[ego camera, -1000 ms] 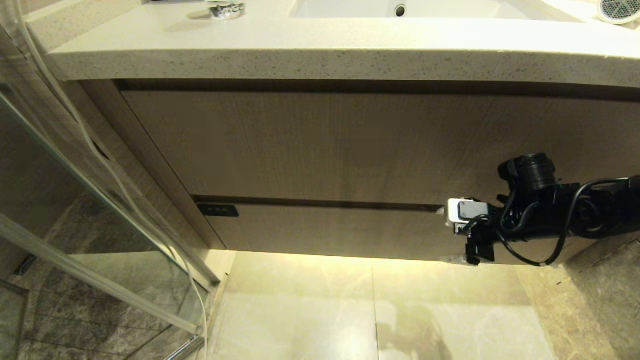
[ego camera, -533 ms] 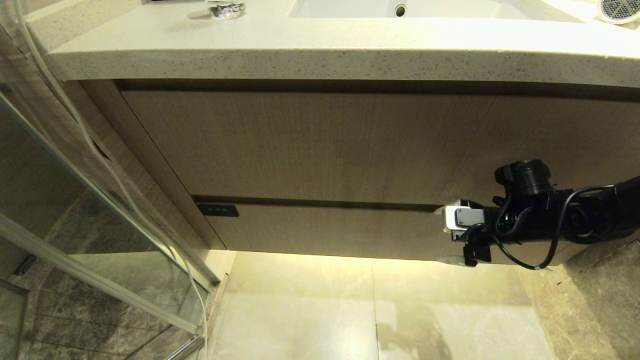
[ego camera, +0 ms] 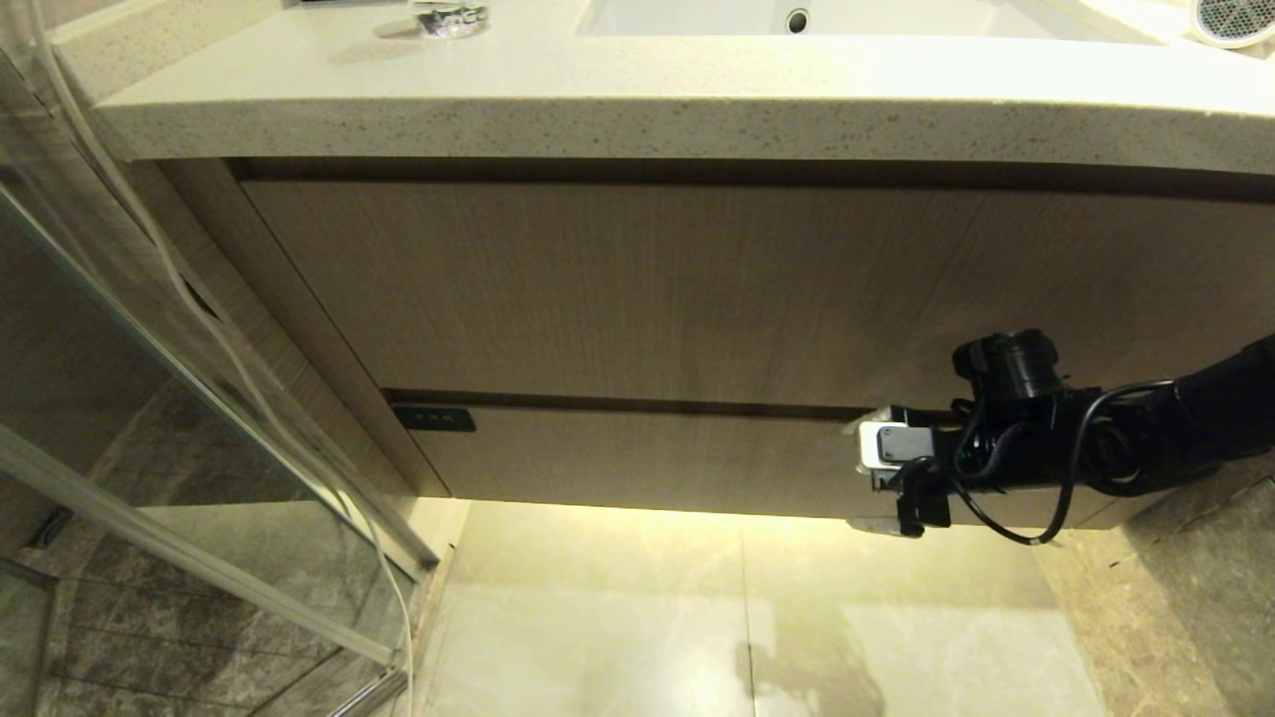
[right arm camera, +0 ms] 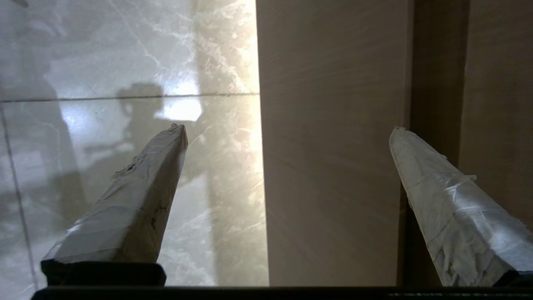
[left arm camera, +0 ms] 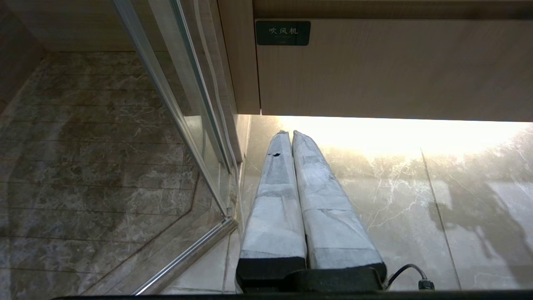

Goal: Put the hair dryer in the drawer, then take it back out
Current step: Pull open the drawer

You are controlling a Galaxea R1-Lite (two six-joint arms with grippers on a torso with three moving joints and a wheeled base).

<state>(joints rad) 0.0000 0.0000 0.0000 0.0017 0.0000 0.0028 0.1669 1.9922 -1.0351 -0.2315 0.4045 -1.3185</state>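
Wood-grain drawer shut, black tag at left end. R gripper at drawer's right end, fingers spread wide, straddling drawer front, holding nothing. L gripper in air well above floor, fingers pressed together, empty. Dryer up on counter, far right, only grille showing.

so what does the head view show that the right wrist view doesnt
Only the head view: the countertop, the hair dryer at its far right, the black tag and the right arm. Both: the right gripper open, its fingers straddling the panel's height; the closed drawer front and the lit floor.
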